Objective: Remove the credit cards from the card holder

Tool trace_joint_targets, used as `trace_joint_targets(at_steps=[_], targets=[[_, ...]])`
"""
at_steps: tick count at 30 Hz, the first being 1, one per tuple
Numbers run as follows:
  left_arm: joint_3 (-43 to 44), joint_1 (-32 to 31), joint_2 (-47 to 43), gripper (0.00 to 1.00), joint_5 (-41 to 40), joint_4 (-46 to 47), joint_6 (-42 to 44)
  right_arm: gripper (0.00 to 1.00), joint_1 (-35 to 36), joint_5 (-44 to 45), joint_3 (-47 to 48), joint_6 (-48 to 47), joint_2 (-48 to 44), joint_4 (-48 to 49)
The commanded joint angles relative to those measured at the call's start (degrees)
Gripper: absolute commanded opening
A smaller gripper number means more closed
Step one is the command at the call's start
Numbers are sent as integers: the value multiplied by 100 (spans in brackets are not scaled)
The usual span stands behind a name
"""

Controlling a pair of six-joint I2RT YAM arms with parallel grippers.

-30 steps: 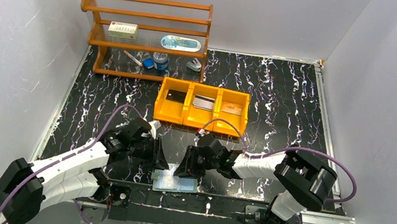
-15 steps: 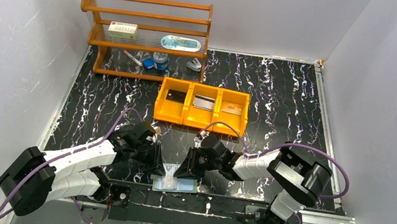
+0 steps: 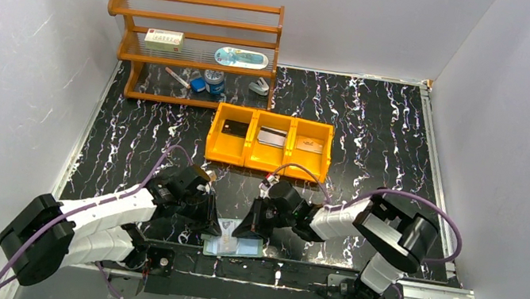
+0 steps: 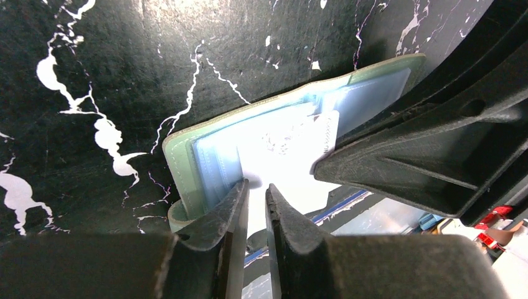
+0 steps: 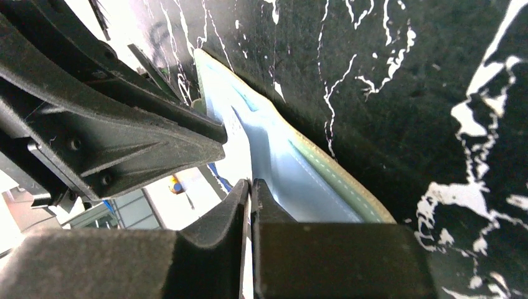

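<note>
The muted-green card holder (image 3: pixel 234 244) lies open at the table's near edge, its pale glossy pockets up (image 4: pixel 274 140). My left gripper (image 3: pixel 211 226) stands at its left end, jaws a narrow slit apart (image 4: pixel 255 185) over the pocket edge, nothing seen between them. From the right, my right gripper (image 3: pixel 247 228) meets the holder (image 5: pixel 299 168); its jaws (image 5: pixel 250 182) are pressed together on the edge of a white card in the holder. A black card (image 3: pixel 233 128), a silver-grey card (image 3: pixel 272 136) and a tan card (image 3: pixel 309 145) lie in the orange tray (image 3: pixel 266 162).
A wooden rack (image 3: pixel 191 49) at the back left holds a white box (image 3: pixel 163 39) and small items. The metal rail (image 3: pixel 290 274) runs just below the holder. Each gripper's fingers (image 4: pixel 423 156) fill the other wrist's view (image 5: pixel 124 137), only a small gap apart.
My left gripper has slid down and right onto the holder's left end and narrowed. The right gripper's jaws have closed at the holder's pocket.
</note>
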Motion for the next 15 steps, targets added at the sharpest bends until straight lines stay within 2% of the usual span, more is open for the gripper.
trace_joint_targets(at_steps=[1, 5, 9, 15], targets=[[-189, -58, -13, 16, -379, -384, 2, 10, -56, 227, -117, -135, -418, -242], [-193, -59, 31, 16, -443, -396, 28, 5, -202, 128, -299, -225, -709, -315], [-178, -54, 161, 15, -549, -409, 94, 4, -258, -46, -362, -308, -852, -402], [-107, -59, -182, 15, -604, -400, 16, 10, -277, 106, -584, -165, -876, -220]])
